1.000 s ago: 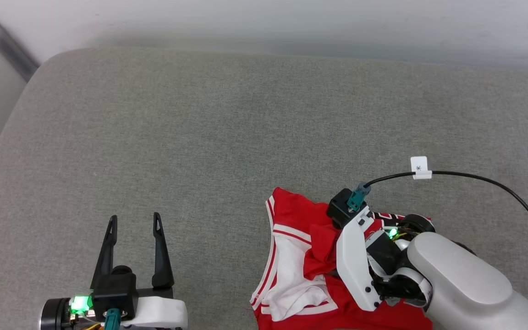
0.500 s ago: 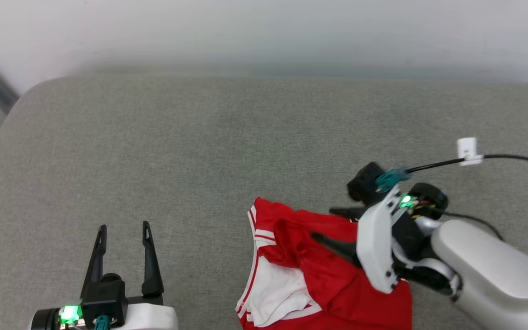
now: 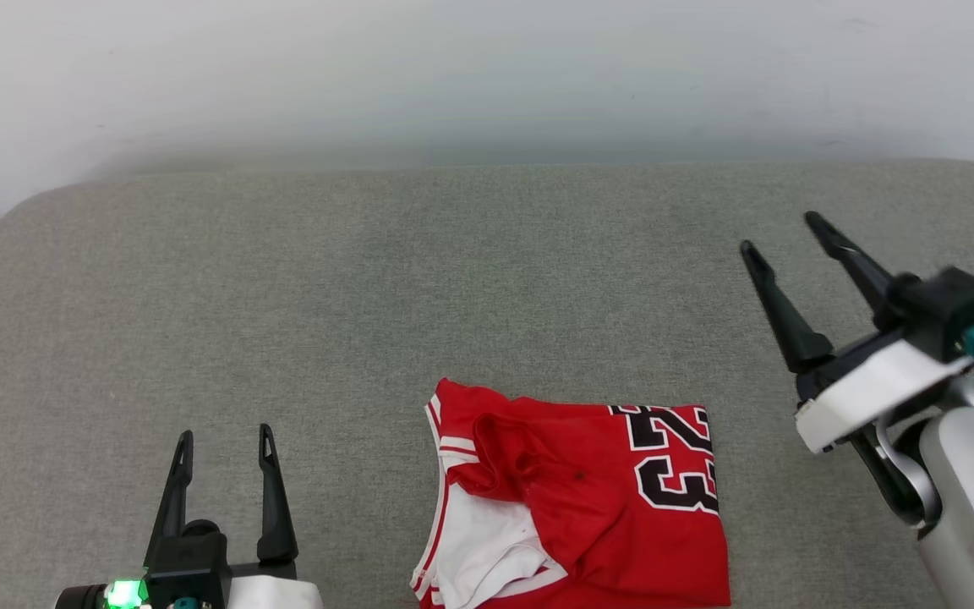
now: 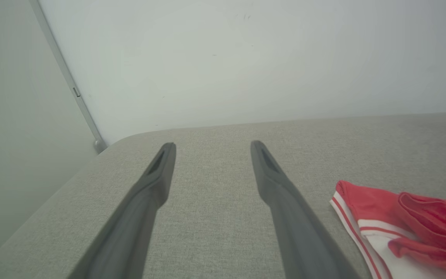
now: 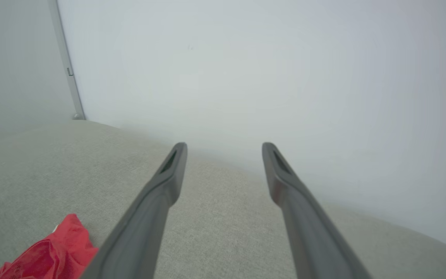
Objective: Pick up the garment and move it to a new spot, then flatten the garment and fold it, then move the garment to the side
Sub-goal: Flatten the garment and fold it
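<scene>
Garment (image 3: 588, 507): red jersey tee, roughly folded, lies on the grey fabric-covered counter (image 3: 369, 296) at bottom centre of the head view, its lower edge cut off by the frame. Black white-outlined "23" faces up on its right part. White sleeve with red-and-white striped trim at lower left. A bunched red fold sits in the middle, so it is not fully flat.

Left gripper (image 3: 226, 433): lower left, fingers pointing up the view, jaws wide, holding nothing, apart from the garment. In the left wrist view the left gripper (image 4: 213, 144) is over bare fabric, with the garment (image 4: 401, 217) off to the lower right.

Right gripper (image 3: 778, 233): right side, tilted up and to the left, jaws wide, empty, clear of the garment. In the right wrist view the right gripper (image 5: 225, 145) points at the pale wall (image 5: 246, 69), with the garment (image 5: 48, 255) in the lower left corner.
</scene>
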Controlling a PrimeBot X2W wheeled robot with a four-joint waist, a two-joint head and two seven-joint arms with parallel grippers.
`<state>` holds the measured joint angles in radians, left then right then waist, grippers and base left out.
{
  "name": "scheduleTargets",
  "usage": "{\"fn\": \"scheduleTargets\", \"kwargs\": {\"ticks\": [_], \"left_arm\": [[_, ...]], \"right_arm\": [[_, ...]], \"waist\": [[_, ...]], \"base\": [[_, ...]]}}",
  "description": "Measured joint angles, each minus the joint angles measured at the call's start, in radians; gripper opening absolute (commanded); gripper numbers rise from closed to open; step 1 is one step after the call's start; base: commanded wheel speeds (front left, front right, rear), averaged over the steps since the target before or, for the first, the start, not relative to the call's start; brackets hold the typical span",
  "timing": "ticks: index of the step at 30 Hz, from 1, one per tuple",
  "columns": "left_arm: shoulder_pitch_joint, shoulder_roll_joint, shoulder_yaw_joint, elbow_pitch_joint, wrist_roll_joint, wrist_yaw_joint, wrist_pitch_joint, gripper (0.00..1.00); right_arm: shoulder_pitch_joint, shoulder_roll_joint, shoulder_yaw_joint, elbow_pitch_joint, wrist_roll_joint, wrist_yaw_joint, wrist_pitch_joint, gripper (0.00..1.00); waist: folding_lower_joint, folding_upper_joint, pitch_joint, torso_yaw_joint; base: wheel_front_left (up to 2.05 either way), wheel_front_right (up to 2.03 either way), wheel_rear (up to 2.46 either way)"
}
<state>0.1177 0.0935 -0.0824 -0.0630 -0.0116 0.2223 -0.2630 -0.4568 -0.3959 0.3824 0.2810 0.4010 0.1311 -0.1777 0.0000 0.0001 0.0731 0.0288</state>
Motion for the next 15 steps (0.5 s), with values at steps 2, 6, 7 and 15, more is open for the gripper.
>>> {"fn": "scheduleTargets", "kwargs": {"ticks": [2,6,7,15], "left_arm": [[0.001,0.0,0.0,-0.001,0.0,-0.002,0.0,1.0],[0.002,0.0,-0.001,-0.001,0.002,-0.006,0.0,1.0],[0.003,-0.001,-0.001,0.0,0.002,-0.009,0.0,1.0],[0.009,-0.003,-0.007,0.005,0.002,-0.013,0.0,1.0]], "right_arm": [[0.047,0.041,-0.085,-0.014,-0.08,0.0,-0.054,1.0],[0.156,0.136,-0.197,-0.084,-0.188,0.0,-0.082,1.0],[0.183,0.158,-0.226,-0.111,-0.209,0.0,-0.083,1.0],[0.375,0.282,-0.383,-0.251,-0.286,0.0,-0.085,1.0]], "waist": [[0.0,0.0,-0.002,-0.003],[0.0,0.0,-0.006,-0.005],[0.0,0.0,-0.007,-0.005],[0.0,0.0,-0.02,0.006]], "base": [[0.0,0.0,0.0],[0.0,0.0,0.0],[0.0,0.0,0.0],[0.0,0.0,0.0]]}}
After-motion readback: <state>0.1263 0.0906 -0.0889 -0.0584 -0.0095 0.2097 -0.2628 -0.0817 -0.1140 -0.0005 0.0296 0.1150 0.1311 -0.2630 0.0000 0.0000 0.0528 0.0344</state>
